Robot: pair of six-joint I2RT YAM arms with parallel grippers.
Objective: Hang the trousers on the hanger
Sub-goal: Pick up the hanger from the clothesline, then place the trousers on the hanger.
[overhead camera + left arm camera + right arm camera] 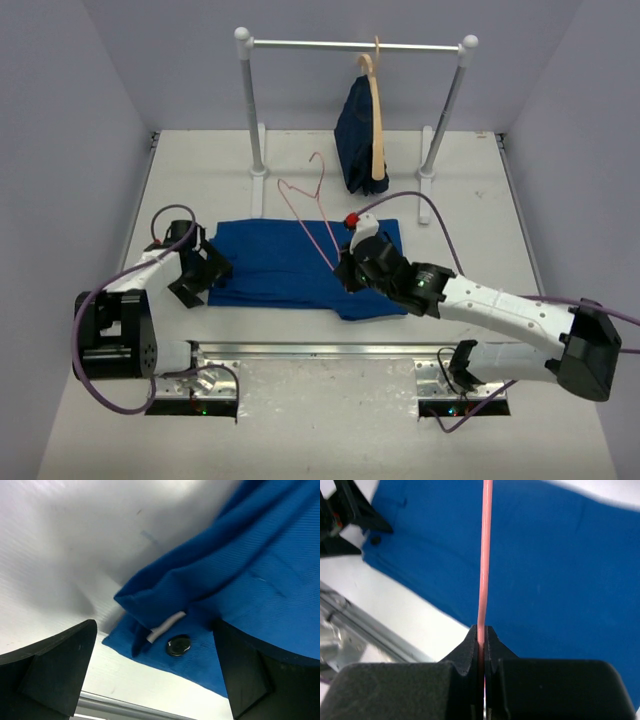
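Observation:
The royal-blue trousers (290, 265) lie folded flat across the middle of the table. The thin pink hanger (310, 205) rests tilted over them, its hook toward the rack. My right gripper (345, 272) is shut on the hanger's wire (484, 570) above the cloth (545, 570). My left gripper (197, 272) is open at the trousers' left end, its fingers (45, 672) either side of the waistband corner (165, 630), where a dark button (178, 645) and a white tag show.
A white garment rack (355, 45) stands at the back with a dark navy garment (360, 135) on a pale wooden hanger (377, 110). A metal rail (310, 350) runs along the near table edge.

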